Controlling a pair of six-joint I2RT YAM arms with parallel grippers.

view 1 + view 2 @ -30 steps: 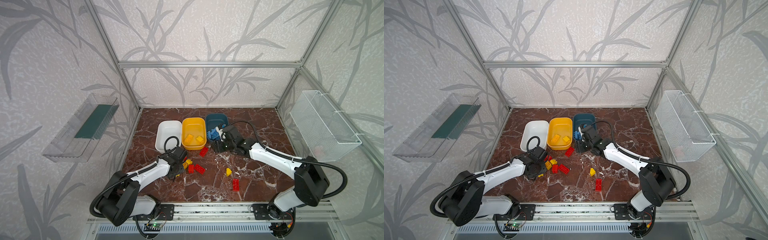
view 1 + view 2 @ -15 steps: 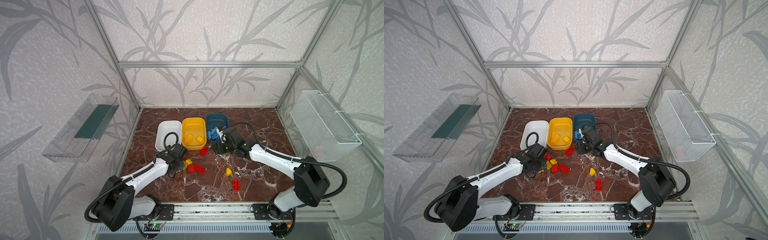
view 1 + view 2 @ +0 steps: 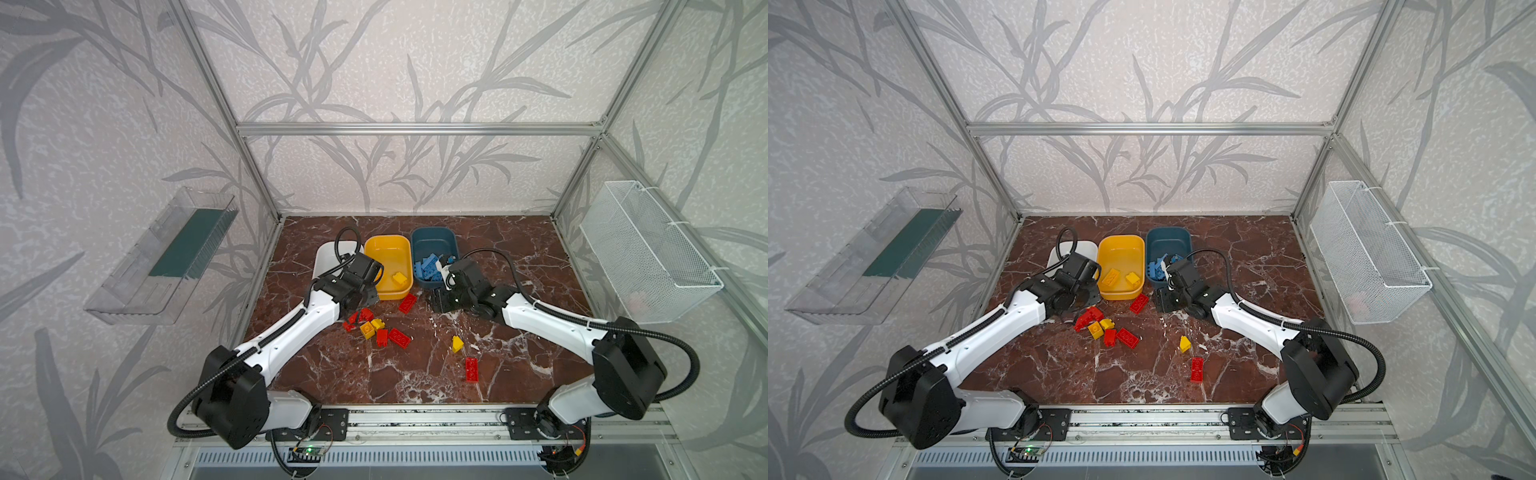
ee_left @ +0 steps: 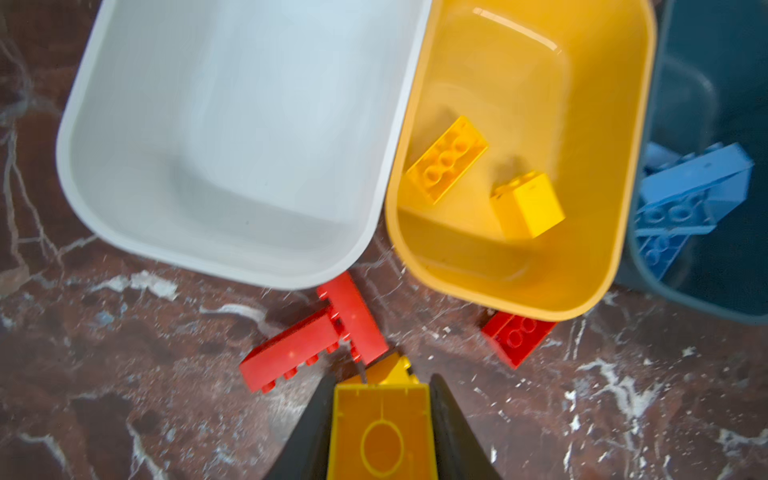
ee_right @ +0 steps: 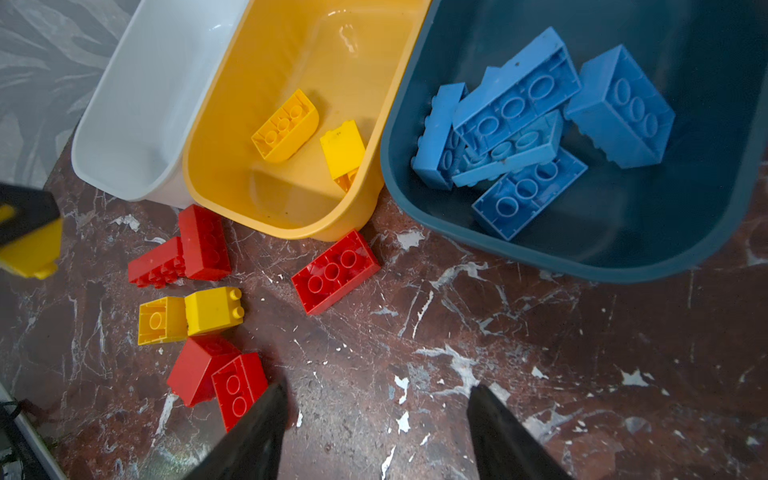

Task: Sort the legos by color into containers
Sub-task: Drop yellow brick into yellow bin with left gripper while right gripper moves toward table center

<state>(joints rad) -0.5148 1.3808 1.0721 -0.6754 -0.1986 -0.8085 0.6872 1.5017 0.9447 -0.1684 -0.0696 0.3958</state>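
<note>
Left tool [image 4: 380, 386] pinches a yellow brick [image 4: 382, 436] by its flat sides, over the table [image 4: 124, 395]; yellow tub [image 3: 388, 253] at its 1 o'clock in a top view. Brick judged light, rigid, slick. Right tool [image 5: 378, 388] spread, empty.

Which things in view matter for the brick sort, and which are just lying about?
Job:
white tub, yellow tub, teal tub
loose red bricks and yellow bricks
blue bricks in the teal tub
yellow brick held in the left gripper

Lying about:
wire basket
clear tray
</note>
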